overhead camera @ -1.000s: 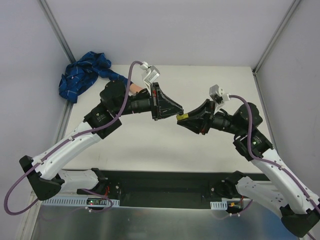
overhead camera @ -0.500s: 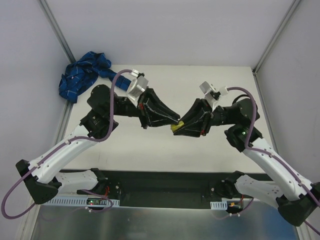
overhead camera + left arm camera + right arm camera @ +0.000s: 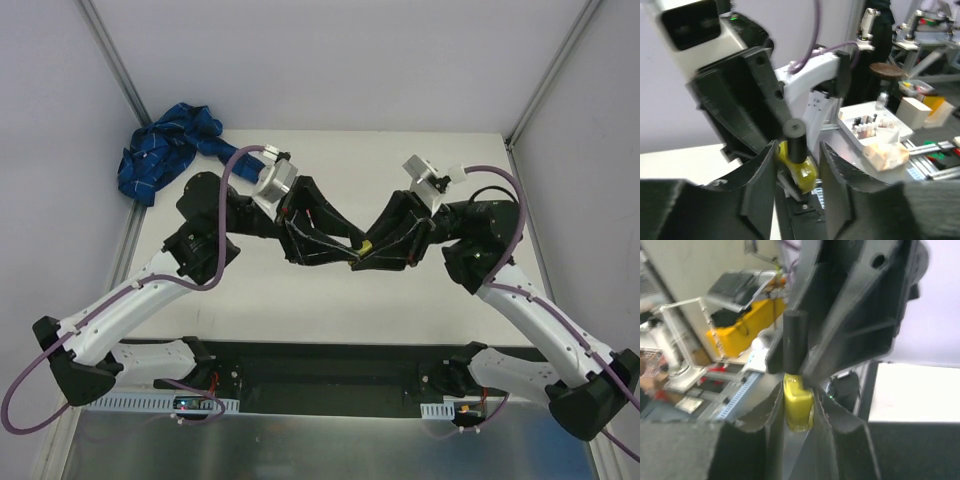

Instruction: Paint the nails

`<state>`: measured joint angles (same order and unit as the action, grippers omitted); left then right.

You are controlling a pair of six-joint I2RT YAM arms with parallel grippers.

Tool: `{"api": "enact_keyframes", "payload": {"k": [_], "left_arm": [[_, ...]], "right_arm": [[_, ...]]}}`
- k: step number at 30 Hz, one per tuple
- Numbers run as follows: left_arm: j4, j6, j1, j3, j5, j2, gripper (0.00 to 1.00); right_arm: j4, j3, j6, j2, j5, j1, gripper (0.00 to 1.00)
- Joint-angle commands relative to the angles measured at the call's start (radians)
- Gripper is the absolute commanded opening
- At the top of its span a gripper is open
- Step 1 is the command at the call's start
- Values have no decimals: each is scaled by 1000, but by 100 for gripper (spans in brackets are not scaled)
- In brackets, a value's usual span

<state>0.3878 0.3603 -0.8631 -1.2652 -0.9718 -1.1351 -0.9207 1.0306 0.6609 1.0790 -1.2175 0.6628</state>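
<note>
My right gripper (image 3: pixel 364 251) is shut on a small yellow polish bottle (image 3: pixel 798 407) with a black cap (image 3: pixel 793 340) and holds it above the middle of the table. My left gripper (image 3: pixel 350 244) meets it there. In the left wrist view its jaws stand open on either side of the black cap (image 3: pixel 794 140), above the yellow body (image 3: pixel 805 175). The blue plaid sleeve (image 3: pixel 165 145) lies at the back left. The mannequin hand and its nails are hidden behind my left arm.
The white table (image 3: pixel 330 290) is boxed in by grey walls, with metal corner posts at the back left (image 3: pixel 120 70) and back right (image 3: pixel 545 80). The black base rail (image 3: pixel 320 375) runs along the near edge.
Both grippers have risen a little over the table's middle. My left gripper turned and opened and now straddles the bottle's cap. The right gripper still holds the bottle.
</note>
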Motion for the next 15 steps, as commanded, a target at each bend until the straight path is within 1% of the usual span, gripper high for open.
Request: {"api": "enact_keyframes", "payload": {"k": [1, 2, 3, 4, 5, 6, 7, 8, 10, 11, 13, 14, 15], "left_arm": [[-265, -14, -10, 73, 95, 9, 48], [-282, -18, -7, 76, 123, 24, 53], [-296, -27, -7, 78, 157, 41, 57], [-323, -35, -5, 76, 212, 78, 61], [-334, -38, -4, 76, 246, 98, 63], [-342, -47, -2, 76, 269, 118, 64], [-349, -52, -2, 75, 291, 154, 65], [-369, -57, -2, 72, 348, 173, 67], [-386, -54, -2, 46, 418, 195, 68], [-421, -50, -4, 35, 471, 195, 68], [-429, -21, -2, 9, 534, 187, 68], [-432, -11, -2, -2, 553, 183, 68], [-434, 6, -2, -26, 591, 176, 76]], "right_arm": [[193, 28, -266, -123, 254, -9, 0], [312, 29, -321, -154, 262, -9, 0], [360, 29, -399, -165, 280, -9, 0], [403, 29, -438, -178, 289, -8, 0], [493, 32, -475, -189, 302, -8, 0], [534, 42, -538, -203, 308, -8, 0], [571, 45, -564, -209, 312, -8, 0], [638, 49, -590, -212, 329, -8, 0], [696, 55, -656, -232, 351, -5, 0], [747, 59, -696, -237, 377, -3, 0], [799, 75, -762, -241, 403, 4, 0], [851, 82, -779, -241, 448, 8, 0], [871, 86, -796, -243, 472, 11, 0]]}}
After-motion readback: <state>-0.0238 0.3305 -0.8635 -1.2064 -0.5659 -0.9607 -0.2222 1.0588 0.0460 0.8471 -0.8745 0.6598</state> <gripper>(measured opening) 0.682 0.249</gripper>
